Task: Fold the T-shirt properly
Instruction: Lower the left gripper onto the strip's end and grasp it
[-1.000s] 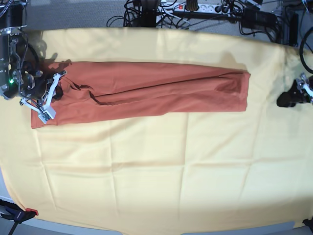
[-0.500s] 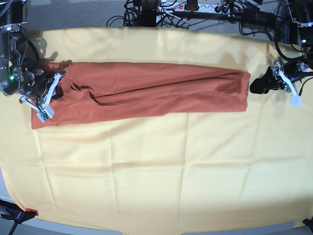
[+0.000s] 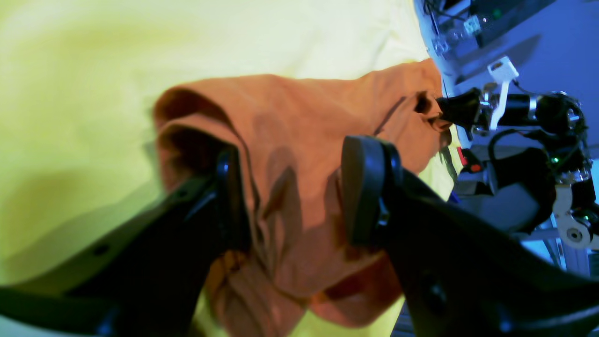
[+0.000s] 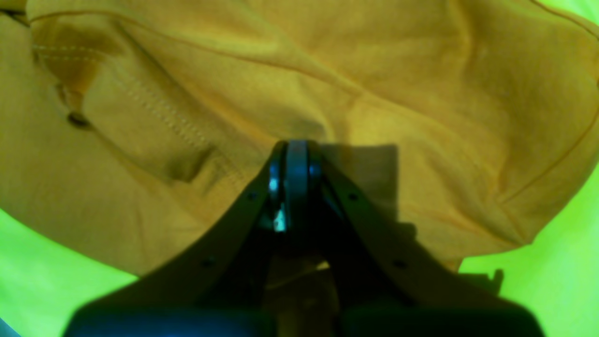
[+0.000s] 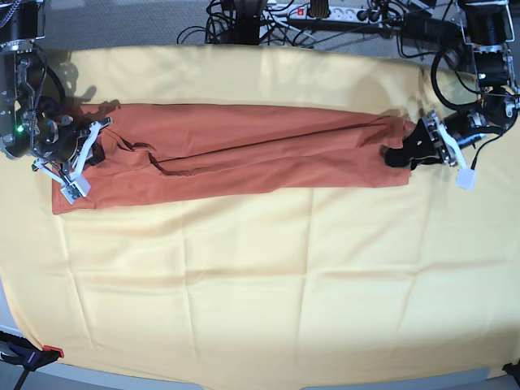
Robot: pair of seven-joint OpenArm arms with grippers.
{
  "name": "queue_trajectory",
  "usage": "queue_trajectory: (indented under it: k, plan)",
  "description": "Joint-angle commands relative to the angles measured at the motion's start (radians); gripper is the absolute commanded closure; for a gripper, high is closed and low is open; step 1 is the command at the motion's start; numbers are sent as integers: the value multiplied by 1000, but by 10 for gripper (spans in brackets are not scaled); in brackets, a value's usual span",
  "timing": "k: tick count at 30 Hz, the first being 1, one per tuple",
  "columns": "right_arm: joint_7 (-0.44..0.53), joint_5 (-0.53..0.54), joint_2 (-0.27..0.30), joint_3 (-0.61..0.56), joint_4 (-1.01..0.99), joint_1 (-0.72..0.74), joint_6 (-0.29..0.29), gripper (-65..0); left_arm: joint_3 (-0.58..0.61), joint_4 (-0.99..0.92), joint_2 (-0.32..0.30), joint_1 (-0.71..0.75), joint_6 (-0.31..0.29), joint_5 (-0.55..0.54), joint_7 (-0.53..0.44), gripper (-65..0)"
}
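The rust-orange T-shirt (image 5: pixel 244 154) lies folded into a long strip across the pale yellow cloth (image 5: pixel 260 276). My right gripper (image 5: pixel 96 153) is at the strip's left end. In the right wrist view it is shut (image 4: pixel 290 152) with its tips pinched on the shirt fabric (image 4: pixel 374 70). My left gripper (image 5: pixel 400 154) is at the strip's right end. In the left wrist view it is open (image 3: pixel 297 196), and its two fingers straddle the bunched edge of the shirt (image 3: pixel 299 121).
Cables and a power strip (image 5: pixel 325 15) lie behind the table's back edge. A red-tipped clamp (image 5: pixel 24 355) holds the cloth at the front left corner. The right arm (image 3: pixel 529 112) shows at the far end of the shirt in the left wrist view.
My left gripper has moved in from the right edge of the table onto the shirt's right end. The right gripper has stayed at the left end.
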Motion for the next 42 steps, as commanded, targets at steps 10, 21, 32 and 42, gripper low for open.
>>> queue_trajectory:
  k: [10, 21, 32, 42]
  plan:
    - [-45, -26, 4, -8, -8, -6, -7, 0, -5, 0, -10, 3, 18, -1, 48, -280]
    - [-59, -26, 4, -8, -8, -6, -7, 0, -223, 5, -80, 4, 18, -1, 66, -343]
    - [-59, 7, 3, -8, -8, 3, -1, 0, -213, 5, -110, 4, 85, 141, 21, -343]
    - [-60, 6, 3, -8, -8, 5, 1, 0, -6, 5, -118, 0, 84, 148, 35, -343]
